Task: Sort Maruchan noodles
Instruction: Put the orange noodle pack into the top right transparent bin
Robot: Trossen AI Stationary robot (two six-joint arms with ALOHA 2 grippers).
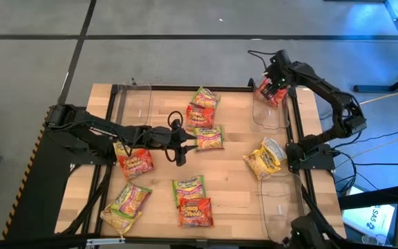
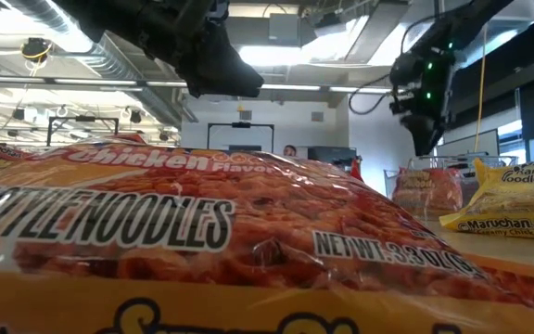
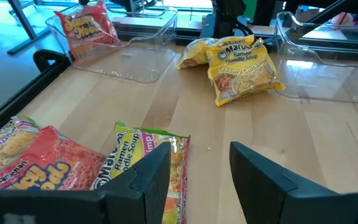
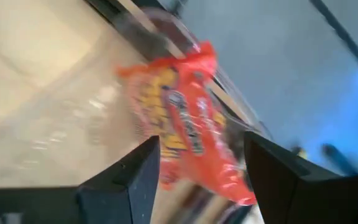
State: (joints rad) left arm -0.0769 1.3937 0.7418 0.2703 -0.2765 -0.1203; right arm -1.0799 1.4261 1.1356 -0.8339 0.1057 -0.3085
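The sorting is under way, and the step in hand looks like a drop-off on the right and a pick-up on the left. The right pincer hangs over the clear bin at the far right corner of the table. Its wrist view shows the fingers parted with a red-orange packet just beyond them, not pinched; this packet seems to be dropping or lying in that bin. Next that arm needs to lift clear and go for another packet.

The left pincer hovers well above the middle of the table, its fingers about half open and empty. A green-pink packet lies below and just ahead of its fingers, so the next move calls for coming well down before closing. A yellow packet lies further ahead towards the right, well apart. Other packets lie scattered on the near side, and the left bin is empty.
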